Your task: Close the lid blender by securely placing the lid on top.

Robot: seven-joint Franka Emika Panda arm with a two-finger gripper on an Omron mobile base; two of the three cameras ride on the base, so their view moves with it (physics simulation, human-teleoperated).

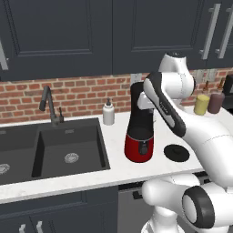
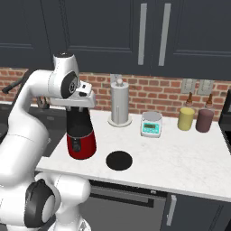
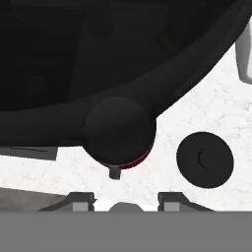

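Lid lies beside the blender, apart from our gripper

We hold our gripper (image 3: 125,203) over the tall blender with black jar and red base (image 1: 139,129), its fingers spread apart on nothing. The flat round black lid (image 1: 176,153) rests on the white tabletop (image 2: 180,158), just right of the base. We judge the next move: swing right and down to it.
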